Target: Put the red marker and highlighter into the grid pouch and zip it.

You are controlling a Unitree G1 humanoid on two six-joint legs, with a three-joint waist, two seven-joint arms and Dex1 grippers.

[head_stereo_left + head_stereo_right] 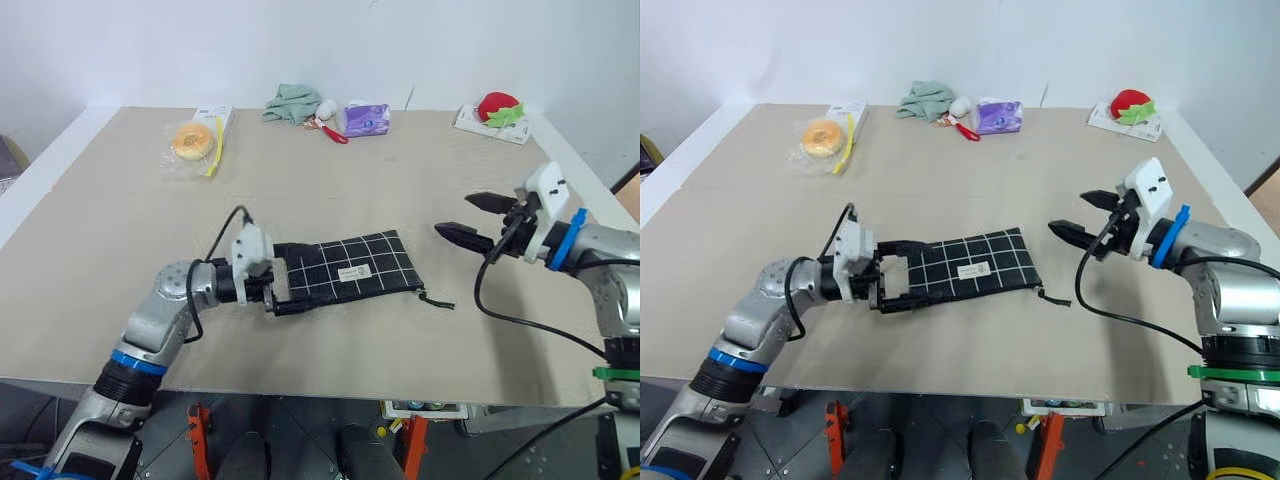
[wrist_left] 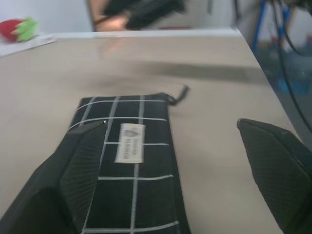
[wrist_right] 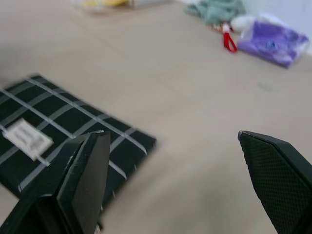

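Note:
The grid pouch lies flat in the middle of the table, black with white lines and a small white label. Its dark pull cord trails off the right end. My left gripper is open at the pouch's left end, one finger on each side of that end, and grips nothing. My right gripper hangs open above the table, to the right of the pouch and clear of it, pointing toward it. The right wrist view shows the pouch beyond one finger. The red marker and the highlighter are hidden.
Along the table's far edge lie a bagged doughnut, a green cloth, a small red-and-white object, a purple packet and a strawberry toy. The table's near edge runs just below my arms.

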